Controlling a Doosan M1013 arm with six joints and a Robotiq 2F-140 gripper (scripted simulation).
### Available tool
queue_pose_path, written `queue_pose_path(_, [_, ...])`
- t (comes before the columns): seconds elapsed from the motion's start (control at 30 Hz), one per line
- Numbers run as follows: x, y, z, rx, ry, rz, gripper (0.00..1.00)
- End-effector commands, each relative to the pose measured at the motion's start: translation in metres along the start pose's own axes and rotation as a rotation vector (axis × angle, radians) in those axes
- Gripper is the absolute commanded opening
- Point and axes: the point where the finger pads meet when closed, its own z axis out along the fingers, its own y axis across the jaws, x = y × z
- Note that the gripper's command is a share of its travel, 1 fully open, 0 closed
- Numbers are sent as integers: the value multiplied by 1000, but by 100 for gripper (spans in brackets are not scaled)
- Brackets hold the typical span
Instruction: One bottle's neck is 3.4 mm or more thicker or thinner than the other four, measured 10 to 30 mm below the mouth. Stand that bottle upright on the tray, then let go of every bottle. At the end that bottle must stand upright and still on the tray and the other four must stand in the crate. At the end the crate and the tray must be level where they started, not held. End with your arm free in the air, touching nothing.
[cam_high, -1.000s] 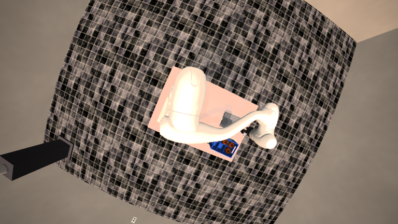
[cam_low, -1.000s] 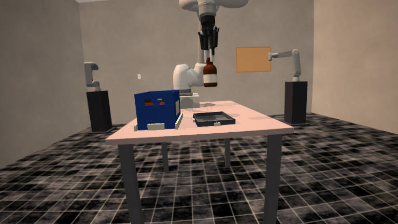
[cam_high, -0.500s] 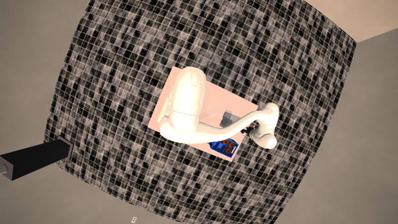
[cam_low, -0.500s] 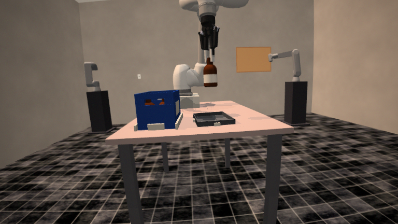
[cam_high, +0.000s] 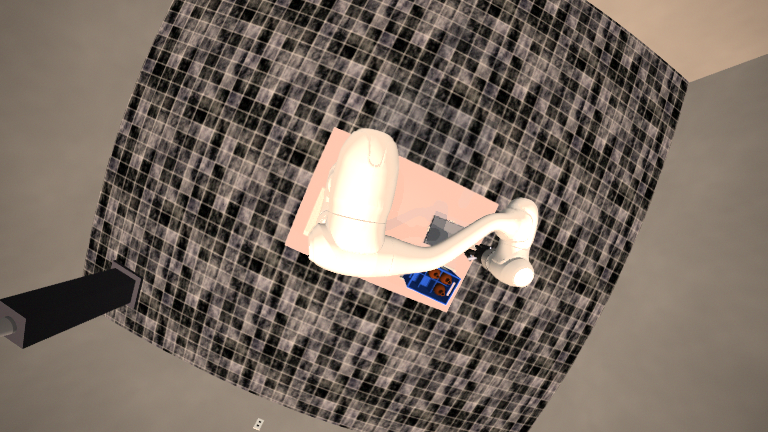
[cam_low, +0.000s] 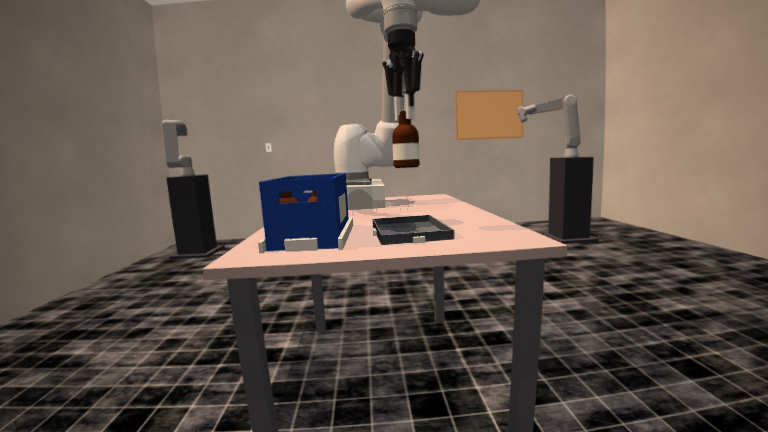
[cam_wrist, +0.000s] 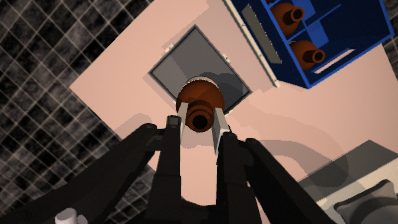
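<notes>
Progress: my fingers (cam_low: 404, 107) are closed on the neck of one brown bottle (cam_low: 406, 141) (cam_wrist: 201, 100), holding it upright in the air. Below them, on the tabletop (cam_low: 483, 236) (cam_wrist: 120, 85), lies the tray (cam_low: 417, 236) (cam_wrist: 172, 47) with no bottle on it; beside it stands the blue crate (cam_low: 303, 222) (cam_wrist: 308, 86) (cam_high: 427, 295).
Left: confirm neck size, stand the odd bottle on the tray, release, withdraw.
Count: one tray, one crate, one held bottle; three bottles visible in the crate from above, a fourth not seen.
</notes>
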Motion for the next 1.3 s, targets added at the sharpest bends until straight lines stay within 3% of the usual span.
queue_pose_path(0.0, [0, 0, 0, 0, 0, 0, 0])
queue_pose_path(1.27, [0, 0, 7, 0, 0, 0, 0])
